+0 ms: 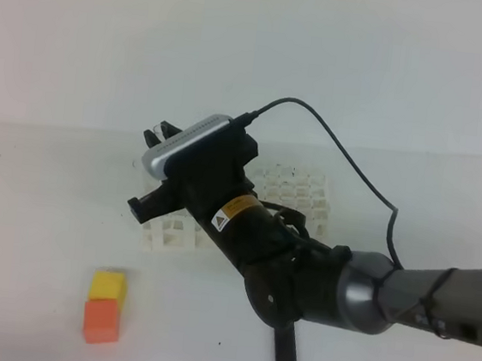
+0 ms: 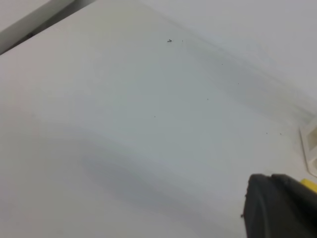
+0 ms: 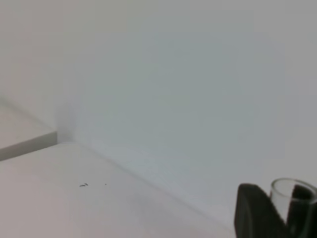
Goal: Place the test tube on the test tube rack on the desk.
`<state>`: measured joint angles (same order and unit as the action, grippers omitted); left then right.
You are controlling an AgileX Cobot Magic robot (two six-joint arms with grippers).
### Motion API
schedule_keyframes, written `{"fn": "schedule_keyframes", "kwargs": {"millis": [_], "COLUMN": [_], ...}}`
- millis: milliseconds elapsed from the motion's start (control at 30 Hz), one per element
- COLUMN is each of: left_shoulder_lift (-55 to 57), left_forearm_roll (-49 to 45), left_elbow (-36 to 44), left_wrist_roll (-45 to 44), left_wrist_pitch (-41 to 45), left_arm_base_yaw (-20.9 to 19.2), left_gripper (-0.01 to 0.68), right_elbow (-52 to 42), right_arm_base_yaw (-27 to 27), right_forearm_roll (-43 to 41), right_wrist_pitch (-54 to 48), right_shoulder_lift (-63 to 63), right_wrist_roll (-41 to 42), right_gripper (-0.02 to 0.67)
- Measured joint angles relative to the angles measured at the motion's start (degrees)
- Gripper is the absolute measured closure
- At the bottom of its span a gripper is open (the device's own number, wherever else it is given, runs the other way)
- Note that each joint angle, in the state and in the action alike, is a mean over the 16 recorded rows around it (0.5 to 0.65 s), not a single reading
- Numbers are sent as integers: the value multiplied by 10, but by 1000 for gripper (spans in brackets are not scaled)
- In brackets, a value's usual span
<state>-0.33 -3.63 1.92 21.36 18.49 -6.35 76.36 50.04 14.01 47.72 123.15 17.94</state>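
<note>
From the high exterior view, I see the right arm (image 1: 367, 293) reaching across the middle of the desk (image 1: 39, 211), its wrist camera housing (image 1: 184, 144) riding on top; the right gripper (image 1: 161, 133) sits above the left end of the test tube rack (image 1: 295, 195), which is white, gridded, and largely covered by the arm; the fingertips show only as small dark points past the camera housing, and I cannot make out the test tube from this angle; a yellow block (image 1: 108, 286) and an orange block (image 1: 100, 320) lie touching each other near the front left, well apart from the rack; a black cable (image 1: 347, 157) loops from the wrist back to the arm.

On the left wrist view, I see mostly bare desk (image 2: 124, 124); one dark finger of the left gripper (image 2: 280, 208) fills the bottom right corner, a sliver of yellow just behind it; the jaws are closed together with nothing between them; a white corner of the rack (image 2: 311, 146) pokes in at the right edge.

On the right wrist view, I see the test tube (image 3: 292, 196) at the bottom right, its clear open rim upward, pinched between the dark fingers (image 3: 255, 213) of the right gripper; the jaws stand only slightly apart, clamped on the glass; pale wall and desk (image 3: 74, 198) fill the remainder.
</note>
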Motion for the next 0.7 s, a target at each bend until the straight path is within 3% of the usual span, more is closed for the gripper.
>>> {"fn": "schedule_keyframes", "kwargs": {"millis": [267, 700], "left_shoulder_lift": [0, 0], "left_forearm_roll": [0, 0], "left_elbow": [0, 0], "left_wrist_roll": [0, 0], "left_wrist_pitch": [0, 0], "left_arm_base_yaw": [0, 0], "left_gripper": [673, 673], "right_elbow": [2, 2], "right_arm_base_yaw": [-2, -3], "right_forearm_roll": [-8, -18], "right_wrist_pitch": [14, -35], "right_shoulder_lift": [20, -26], "right_wrist_roll": [-22, 8], "right_gripper": [503, 275]}}
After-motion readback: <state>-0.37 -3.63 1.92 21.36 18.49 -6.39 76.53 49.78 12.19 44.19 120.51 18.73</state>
